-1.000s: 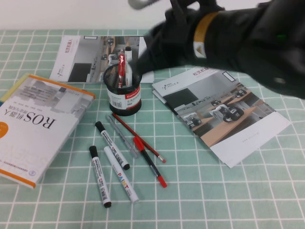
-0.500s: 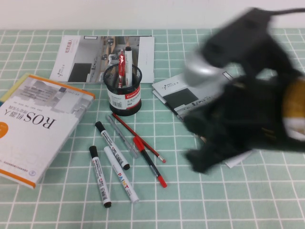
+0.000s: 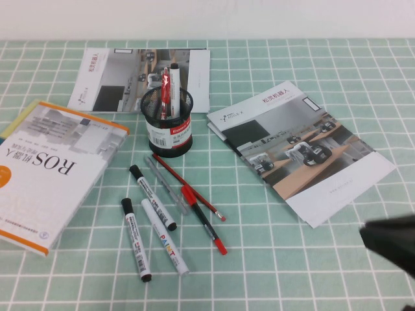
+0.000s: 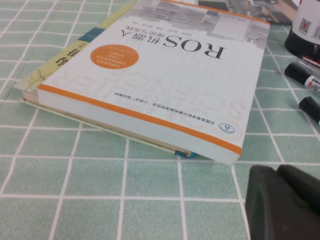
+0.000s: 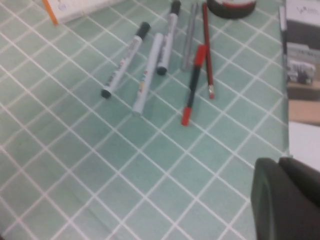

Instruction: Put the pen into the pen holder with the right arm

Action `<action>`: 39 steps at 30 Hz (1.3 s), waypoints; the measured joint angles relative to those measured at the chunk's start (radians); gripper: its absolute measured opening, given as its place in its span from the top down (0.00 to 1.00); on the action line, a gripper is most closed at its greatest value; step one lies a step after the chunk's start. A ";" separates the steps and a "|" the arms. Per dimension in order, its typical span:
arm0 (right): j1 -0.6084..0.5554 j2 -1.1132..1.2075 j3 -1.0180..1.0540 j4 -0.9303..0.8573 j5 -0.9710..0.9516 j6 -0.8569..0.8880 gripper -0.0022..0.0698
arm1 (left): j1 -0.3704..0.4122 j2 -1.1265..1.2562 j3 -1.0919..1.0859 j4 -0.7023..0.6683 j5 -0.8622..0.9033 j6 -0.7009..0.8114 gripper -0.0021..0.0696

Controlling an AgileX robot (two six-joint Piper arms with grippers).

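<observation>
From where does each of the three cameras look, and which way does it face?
High: raised on the robot's side, looking down at holder, book and loose pens; right arm at the near right.
Left wrist: low beside the book; left hand near its corner.
Right wrist: above the loose pens; shut right hand beside them.
Shared: high and right wrist both show the loose pens.

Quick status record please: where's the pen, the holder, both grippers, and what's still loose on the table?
pen: upright in the pen holder, white barrel beside a red pen
pen holder: standing between two brochures
right gripper: near right table edge, shut, holding nothing
left gripper: low beside the book, only its tip shows
loose items: three markers, red-and-black pen, grey pen, pencil in front of the holder
</observation>
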 joint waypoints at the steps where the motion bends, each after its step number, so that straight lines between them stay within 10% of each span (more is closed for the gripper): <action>1: 0.000 -0.016 0.030 -0.013 -0.018 0.020 1.00 | 0.000 0.000 0.000 0.000 0.000 0.000 0.98; 23: -0.803 -0.606 0.703 -0.016 -0.485 0.116 1.00 | 0.000 0.000 0.000 0.000 0.000 0.000 0.98; 39: -0.854 -0.792 0.813 0.000 -0.494 0.117 1.00 | -0.001 0.000 0.000 0.000 0.000 0.000 0.98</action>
